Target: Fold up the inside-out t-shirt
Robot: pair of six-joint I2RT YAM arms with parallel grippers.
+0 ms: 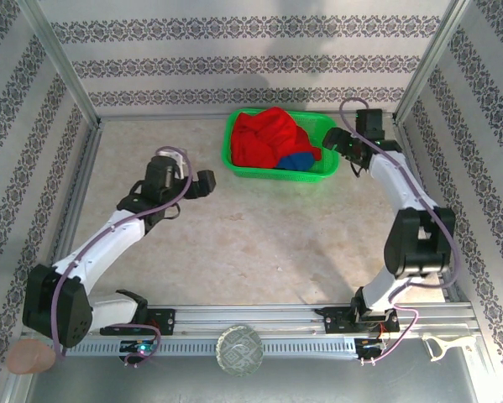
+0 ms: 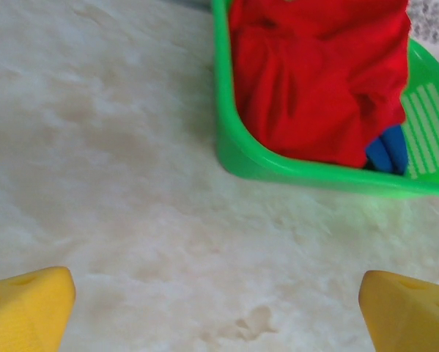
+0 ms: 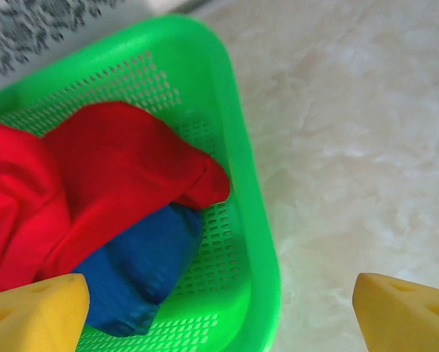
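The bright red t-shirt (image 1: pixel 264 138) lies bunched up in a green plastic basket (image 1: pixel 276 174) at the back of the table. In the left wrist view the t-shirt (image 2: pixel 314 81) fills most of the basket (image 2: pixel 278 169). The right wrist view has the t-shirt (image 3: pixel 109 169) heaped over a dark blue garment (image 3: pixel 138 264). My left gripper (image 1: pixel 202 183) hangs open over bare table, left of the basket, its yellow fingertips (image 2: pixel 36 301) wide apart. At the basket's right end my right gripper (image 1: pixel 335 143) is open above the rim (image 3: pixel 256 220), holding nothing.
The dark blue garment (image 1: pixel 297 161) lies in the basket's near right corner. Patterned walls and metal frame posts enclose the table on three sides. A round patterned object (image 1: pixel 238 348) and a white tool (image 1: pixel 440 344) sit past the near rail.
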